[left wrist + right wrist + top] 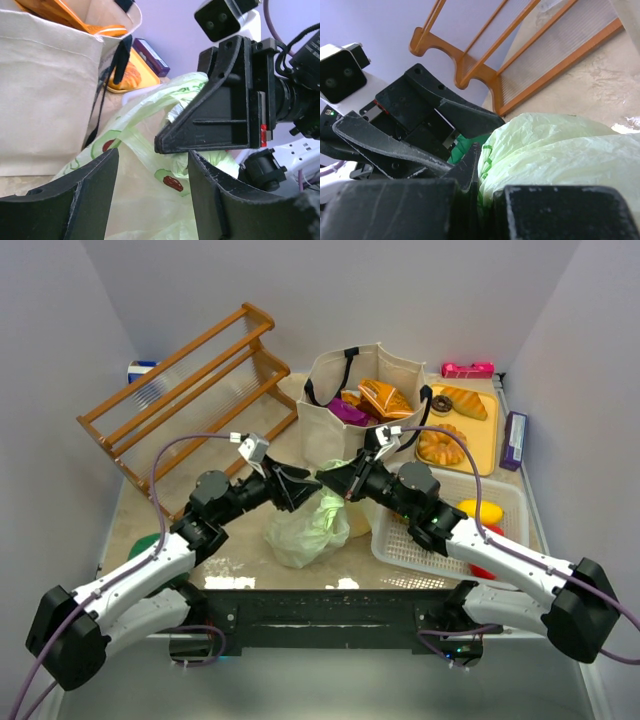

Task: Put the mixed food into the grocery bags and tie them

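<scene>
Pale green plastic bag (140, 170), print (172, 182) unreadable

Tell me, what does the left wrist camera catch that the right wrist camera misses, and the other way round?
Only the left wrist view shows the beige canvas tote, an orange packet inside it, a purple box and the right pincer. Only the right wrist view shows the wooden rack and the left pincer. Both show the pale green plastic bag, which the right pincer pinches.
</scene>
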Robot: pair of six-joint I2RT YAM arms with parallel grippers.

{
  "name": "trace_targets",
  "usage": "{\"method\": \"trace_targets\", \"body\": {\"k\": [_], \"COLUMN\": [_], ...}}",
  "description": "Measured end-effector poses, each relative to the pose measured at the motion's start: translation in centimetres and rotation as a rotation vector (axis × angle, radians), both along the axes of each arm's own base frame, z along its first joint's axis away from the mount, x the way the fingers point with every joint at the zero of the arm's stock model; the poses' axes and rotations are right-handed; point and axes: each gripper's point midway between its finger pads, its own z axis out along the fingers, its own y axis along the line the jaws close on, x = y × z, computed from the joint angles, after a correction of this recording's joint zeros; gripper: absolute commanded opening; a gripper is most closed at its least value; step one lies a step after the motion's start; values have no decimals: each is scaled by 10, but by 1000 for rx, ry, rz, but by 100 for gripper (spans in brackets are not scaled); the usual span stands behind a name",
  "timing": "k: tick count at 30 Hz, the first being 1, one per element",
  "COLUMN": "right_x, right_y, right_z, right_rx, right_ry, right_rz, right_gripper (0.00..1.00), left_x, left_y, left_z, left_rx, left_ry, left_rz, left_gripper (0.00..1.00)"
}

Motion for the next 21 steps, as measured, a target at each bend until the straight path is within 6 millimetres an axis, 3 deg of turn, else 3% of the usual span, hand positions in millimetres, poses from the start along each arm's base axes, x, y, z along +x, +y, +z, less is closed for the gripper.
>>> {"method": "trace_targets", "body": {"k": [12, 21], "right_x": [-1, 1], "right_y": [1, 1], "right_z": [4, 2], "right_rx": [30, 28], "right_ry": [4, 8], "right_rz": [16, 17], "right_gripper": [0, 0], "left_x": [-11, -13], "left_y": [-16, -25], "left_z": [-10, -10], "left_rx": [-33, -63], "left_ry": [38, 55], "left_rz": [-125, -177], "left_gripper": [57, 23]}}
